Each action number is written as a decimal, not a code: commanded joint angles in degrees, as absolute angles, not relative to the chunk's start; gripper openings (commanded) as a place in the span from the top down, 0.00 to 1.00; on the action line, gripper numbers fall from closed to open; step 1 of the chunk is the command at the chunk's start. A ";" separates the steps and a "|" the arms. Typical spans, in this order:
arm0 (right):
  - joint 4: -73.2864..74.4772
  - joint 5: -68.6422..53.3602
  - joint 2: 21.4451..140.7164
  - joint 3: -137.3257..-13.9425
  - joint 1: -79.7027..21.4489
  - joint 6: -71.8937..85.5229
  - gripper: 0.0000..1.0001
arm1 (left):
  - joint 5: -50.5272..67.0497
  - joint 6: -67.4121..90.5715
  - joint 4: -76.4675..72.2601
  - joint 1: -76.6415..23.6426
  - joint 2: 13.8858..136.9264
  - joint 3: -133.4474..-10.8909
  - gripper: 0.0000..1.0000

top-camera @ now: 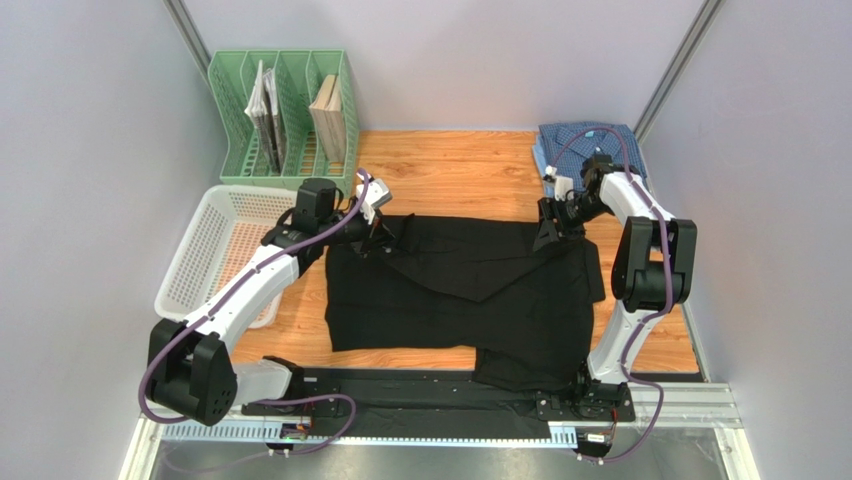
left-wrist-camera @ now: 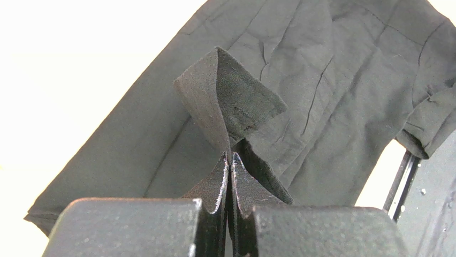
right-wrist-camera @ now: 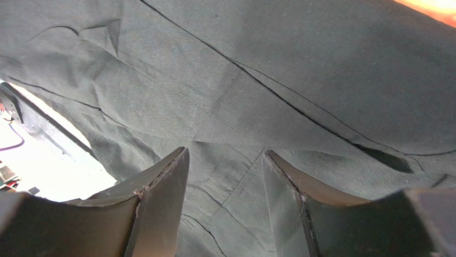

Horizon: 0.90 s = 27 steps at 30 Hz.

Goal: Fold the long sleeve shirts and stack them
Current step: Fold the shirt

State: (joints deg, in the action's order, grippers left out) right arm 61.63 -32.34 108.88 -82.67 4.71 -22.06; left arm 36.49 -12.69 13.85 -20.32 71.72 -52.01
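Observation:
The black shirt (top-camera: 470, 290) lies spread on the wooden table, its near part hanging over the front edge. My left gripper (top-camera: 380, 237) is at its far left corner, shut on a pinched-up fold of the black cloth (left-wrist-camera: 230, 107). My right gripper (top-camera: 549, 232) is at the far right edge of the shirt, open, its fingers (right-wrist-camera: 160, 198) just above the black cloth (right-wrist-camera: 241, 96) with nothing between them. The blue checked shirt (top-camera: 588, 142) lies folded at the far right corner of the table, behind the right arm.
A green file rack (top-camera: 285, 115) with books stands at the back left. A white mesh basket (top-camera: 225, 250) sits at the left edge, under the left arm. Grey walls close in both sides. Bare wood (top-camera: 450, 175) shows beyond the black shirt.

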 commanded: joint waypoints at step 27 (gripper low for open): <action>53.96 -20.48 116.62 -99.92 -2.02 -22.50 0.53 | 29.88 -35.59 52.20 -13.00 115.30 -102.72 0.45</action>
State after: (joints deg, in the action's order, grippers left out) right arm 57.34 -23.68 113.38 -95.29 1.13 -22.06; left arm 27.03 -28.23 41.50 -12.03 107.39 -94.06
